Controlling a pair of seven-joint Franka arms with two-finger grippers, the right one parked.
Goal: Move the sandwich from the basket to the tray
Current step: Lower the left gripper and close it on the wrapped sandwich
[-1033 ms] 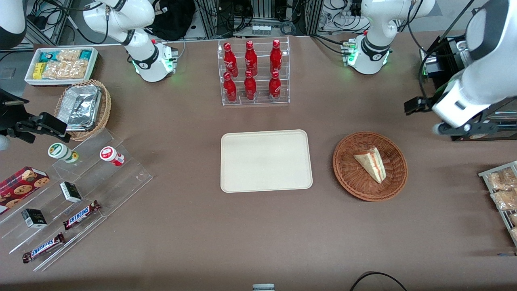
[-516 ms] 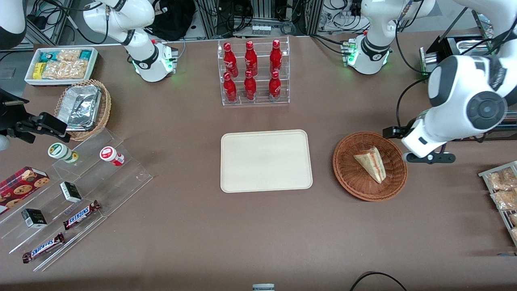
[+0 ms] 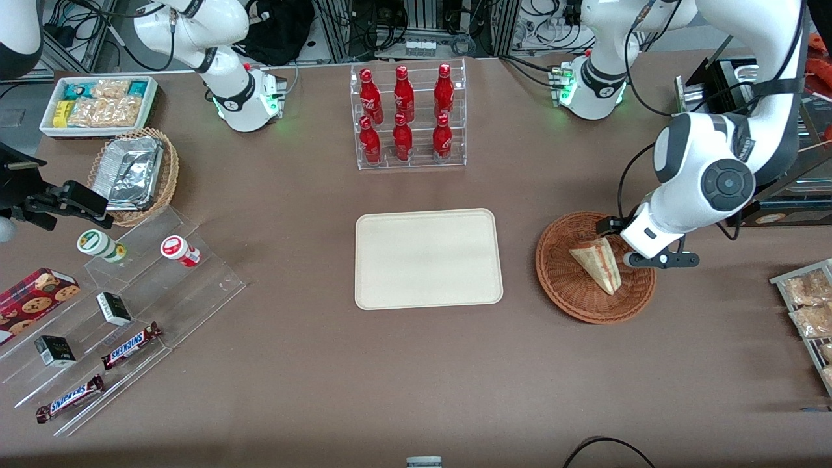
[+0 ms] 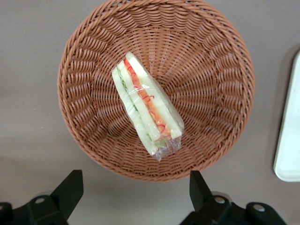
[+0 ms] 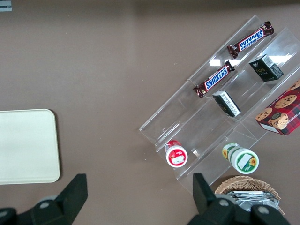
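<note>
The sandwich [image 3: 598, 263] [image 4: 146, 111], a plastic-wrapped wedge of white bread with red and green filling, lies inside the reddish-brown wicker basket [image 3: 565, 286] [image 4: 211, 56]. My gripper [image 3: 643, 242] [image 4: 133, 185] hovers above the basket's rim on the side toward the working arm's end. It is open, its two black fingers [image 4: 70, 185] spread wide with nothing between them, and it is apart from the sandwich. The cream tray [image 3: 429, 259] [image 4: 288, 140] lies flat beside the basket, toward the parked arm's end, with nothing on it.
A clear rack of red bottles [image 3: 406, 117] stands farther from the front camera than the tray. A stepped acrylic display [image 3: 130, 312], a tan basket of foil containers [image 3: 133, 172] and a white snack bin [image 3: 97, 104] sit toward the parked arm's end. Packaged snacks [image 3: 809, 312] lie at the working arm's end.
The left arm has swung in from the table's end and come down over the basket's edge. The sandwich, basket and tray have not moved.
</note>
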